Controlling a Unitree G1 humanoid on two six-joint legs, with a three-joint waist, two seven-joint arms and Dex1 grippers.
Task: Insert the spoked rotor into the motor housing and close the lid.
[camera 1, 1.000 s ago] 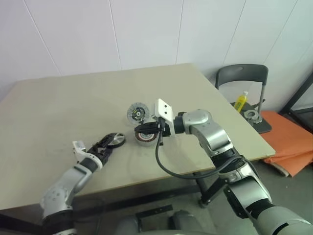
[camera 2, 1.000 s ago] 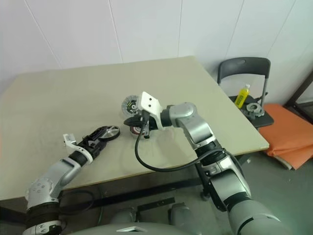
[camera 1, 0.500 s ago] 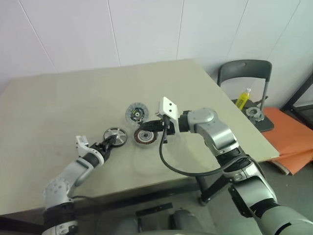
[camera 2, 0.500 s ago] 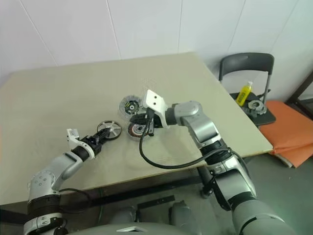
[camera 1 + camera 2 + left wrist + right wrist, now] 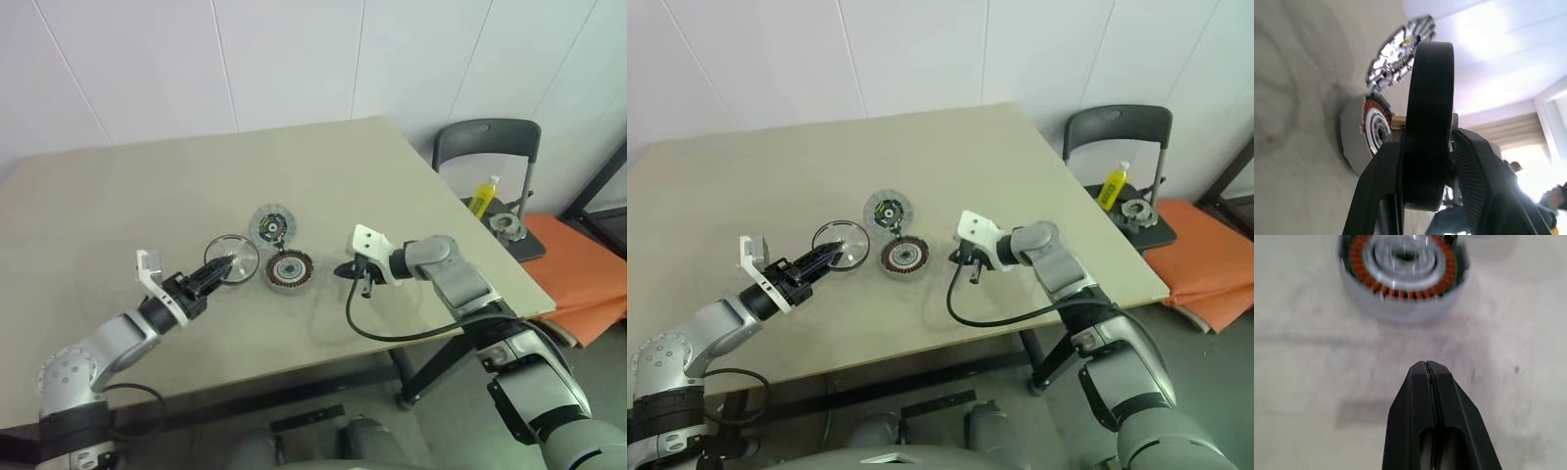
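Holding the spoked rotor (image 5: 232,259) by its rim, the left gripper (image 5: 217,269) keeps it lifted above the table (image 5: 118,206), roughly flat, just to the left of the motor housing (image 5: 288,268). The motor housing lies flat on the table with its copper windings facing up. The lid (image 5: 271,224) lies just behind it. The right gripper (image 5: 345,270) has its fingers pressed together and empty, just to the right of the motor housing, apart from it.

- The left claw (image 5: 1427,161) pinches the spoked rotor (image 5: 1429,112) edge-on between its fingers.
- Beyond it, the motor housing (image 5: 1364,139) and lid (image 5: 1398,61) lie on the desk (image 5: 1298,122).
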